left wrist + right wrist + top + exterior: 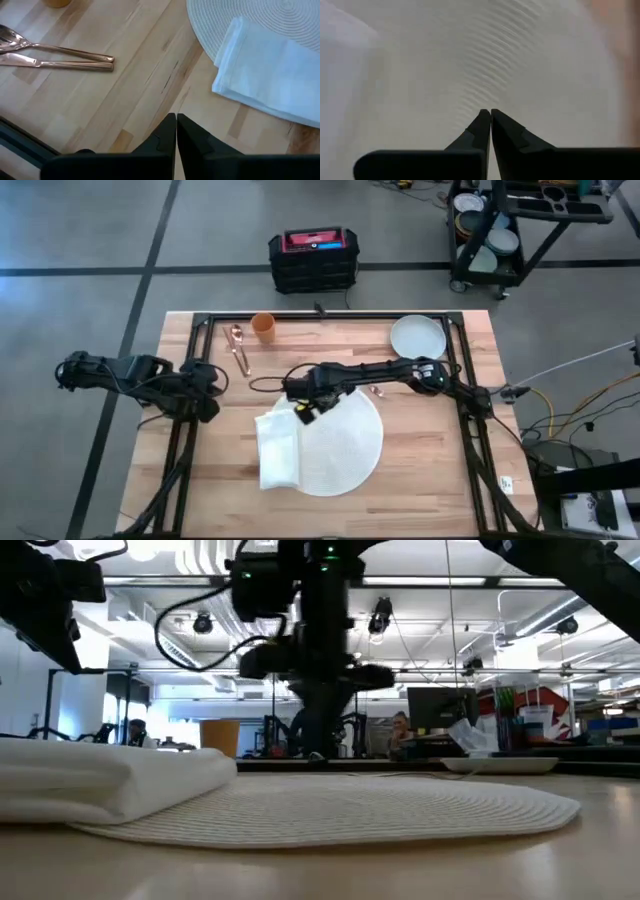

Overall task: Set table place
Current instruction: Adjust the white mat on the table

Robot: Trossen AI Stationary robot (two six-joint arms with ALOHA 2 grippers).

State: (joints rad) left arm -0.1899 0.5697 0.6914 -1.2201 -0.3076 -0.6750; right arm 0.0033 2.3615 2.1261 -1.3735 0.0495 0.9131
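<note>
- White woven mat point(335, 442), the round place, lies at the middle of the butcher-block table point(430, 480), with a folded white napkin point(278, 448) overlapping its left edge.
- Right gripper point(304, 412) hangs over the mat's far-left rim, just beside the napkin's far end; in the right wrist view its fingertips point(487, 120) are pressed together with nothing between them.
- Left gripper point(176, 120) waits raised near the table's left side, fingers also closed and empty, pointing toward the napkin.
- Pale plate point(417, 336) sits at the far right corner, well apart from the mat. An orange cup point(263, 326) and the copper spoon point(236, 340) and knife point(55, 63) lie at the far left.
- Risk, as I judge it: any descent with the fingers together would push the mat or napkin, not grasp it, and a light mat may slide off centre.
- Reaching to the plate, the right arm could sweep a small copper piece point(378, 390) lying beside the mat.
- Thin flat cutlery on bare wood may skid away under a closing pinch.
- Both arms converging on the mat's left side could collide.
</note>
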